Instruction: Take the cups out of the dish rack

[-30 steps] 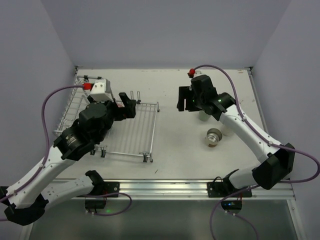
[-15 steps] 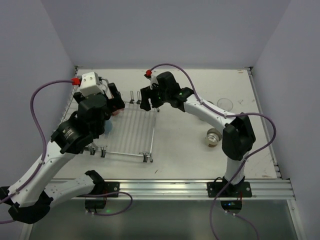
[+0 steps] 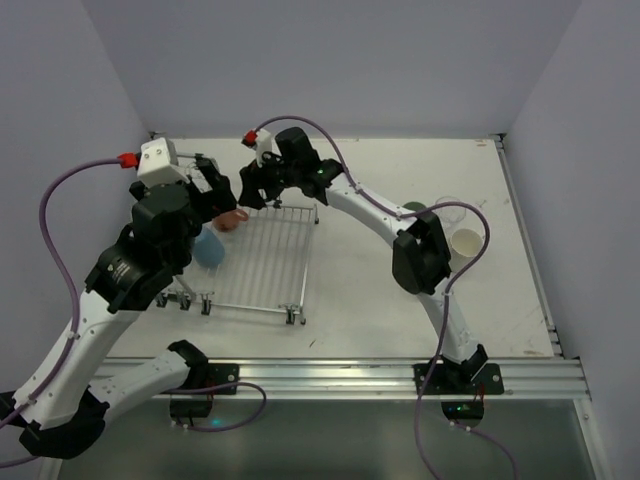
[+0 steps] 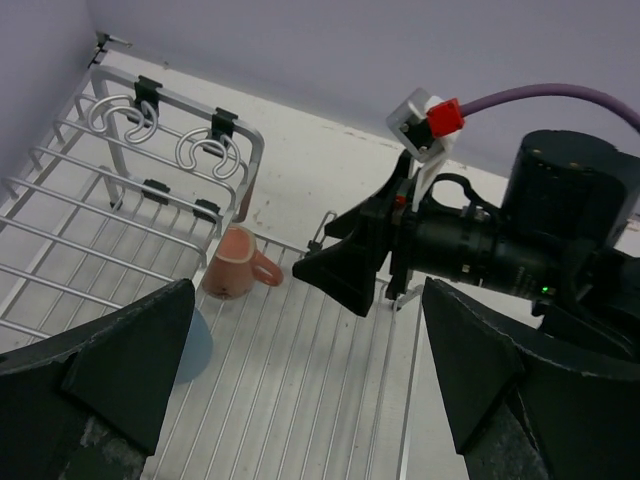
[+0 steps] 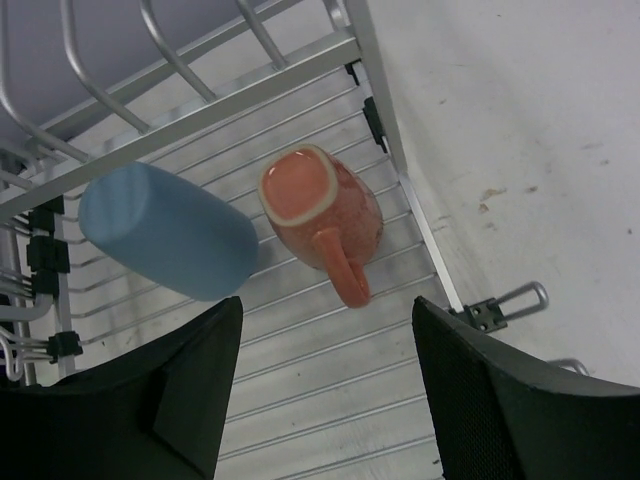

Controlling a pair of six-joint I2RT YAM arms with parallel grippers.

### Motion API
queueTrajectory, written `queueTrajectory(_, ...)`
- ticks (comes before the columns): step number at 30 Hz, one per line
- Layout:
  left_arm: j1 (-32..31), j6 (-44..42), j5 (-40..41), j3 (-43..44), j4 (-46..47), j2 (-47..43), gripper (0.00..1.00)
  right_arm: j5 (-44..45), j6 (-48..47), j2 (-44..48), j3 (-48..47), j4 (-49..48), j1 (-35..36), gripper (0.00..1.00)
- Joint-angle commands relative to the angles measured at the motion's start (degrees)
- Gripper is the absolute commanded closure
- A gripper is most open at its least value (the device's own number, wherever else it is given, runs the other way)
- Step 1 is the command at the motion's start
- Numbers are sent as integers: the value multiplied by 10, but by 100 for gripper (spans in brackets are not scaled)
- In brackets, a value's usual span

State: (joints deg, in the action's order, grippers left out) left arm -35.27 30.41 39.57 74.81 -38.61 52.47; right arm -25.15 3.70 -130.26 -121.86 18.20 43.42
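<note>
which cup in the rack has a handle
The salmon-pink mug with a loop handle; the smooth blue tumbler beside it on the silver wire dish rack has none.

The silver wire dish rack (image 3: pixel 265 265) sits on the 9 o'clock side of the counter, its flat grid of thin bars toward the middle and its raised basket end at the outer edge. Two cups remain on the grid near its far end. A blue cup (image 5: pixel 165 232) lies on its side, and a salmon mug (image 5: pixel 325 215) sits just beside it at its 1 o'clock, handle pointing away from it. At the counter's 3 o'clock side, well apart from the rack, a cream cup (image 3: pixel 466 243) stands upright, mouth up, with a clear cup (image 3: pixel 452 211) near it at 11 o'clock and a green cup (image 3: pixel 414 209), mostly hidden, beyond.
</note>
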Motion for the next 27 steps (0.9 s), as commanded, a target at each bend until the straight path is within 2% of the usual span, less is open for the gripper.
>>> queueTrajectory(1, 4, -5, -21, 6, 22, -20, 0, -73, -20, -26, -62, 21, 3, 29)
queueTrajectory(11, 4, -18, -50, -1, 41, -42, 0, -150, 39, -128, -165, 46, 2, 27)
queueTrajectory(22, 3, -33, -55, -16, 55, -54, 0, -146, 56, -170, -195, 46, 2, 24)
queueTrajectory(27, 4, -35, -59, -24, 62, -50, 0, -148, 56, -184, -202, 49, 2, 32)
